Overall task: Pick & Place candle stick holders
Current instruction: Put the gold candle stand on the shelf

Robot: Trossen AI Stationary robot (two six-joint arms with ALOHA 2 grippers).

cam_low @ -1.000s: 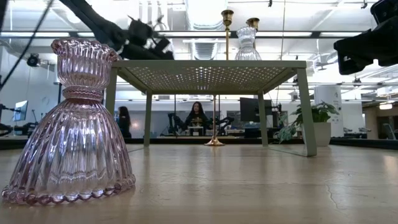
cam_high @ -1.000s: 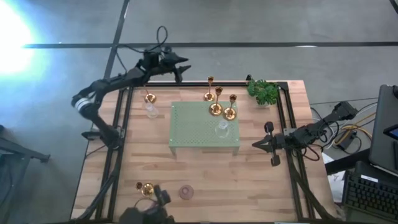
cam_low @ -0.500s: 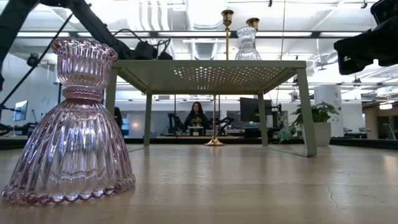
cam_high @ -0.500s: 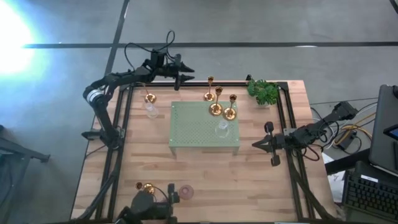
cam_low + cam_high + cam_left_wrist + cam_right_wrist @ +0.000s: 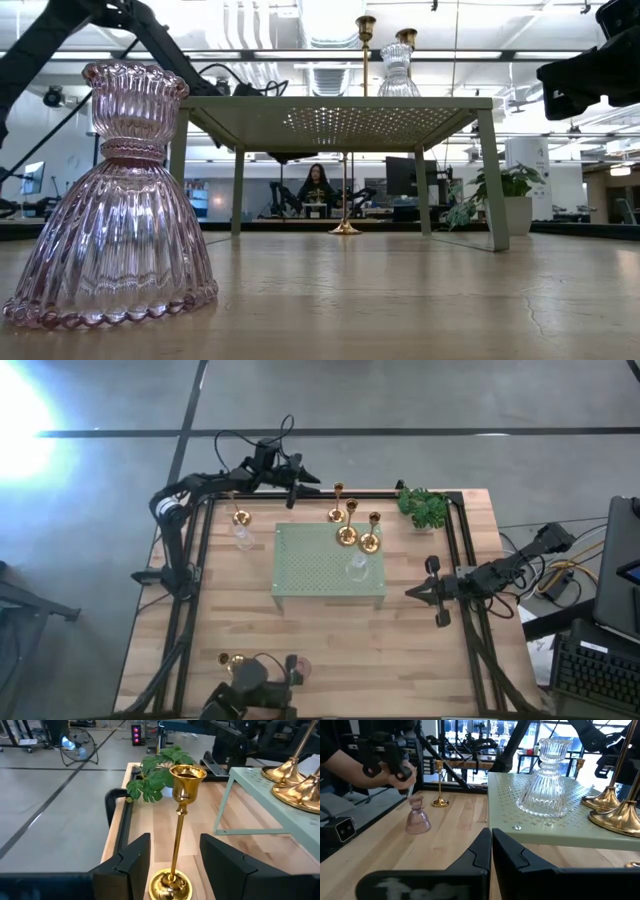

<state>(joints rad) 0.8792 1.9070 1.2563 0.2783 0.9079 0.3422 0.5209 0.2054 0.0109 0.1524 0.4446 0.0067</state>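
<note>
My left gripper hangs spread at the table's far edge, its fingers still short of a brass holder ahead of them. Two more brass holders and a clear glass one stand on the tray. My right gripper waits clamped shut beside the tray. A pink holder stands near the front edge; what looks like a person's arm reaches over it.
</note>
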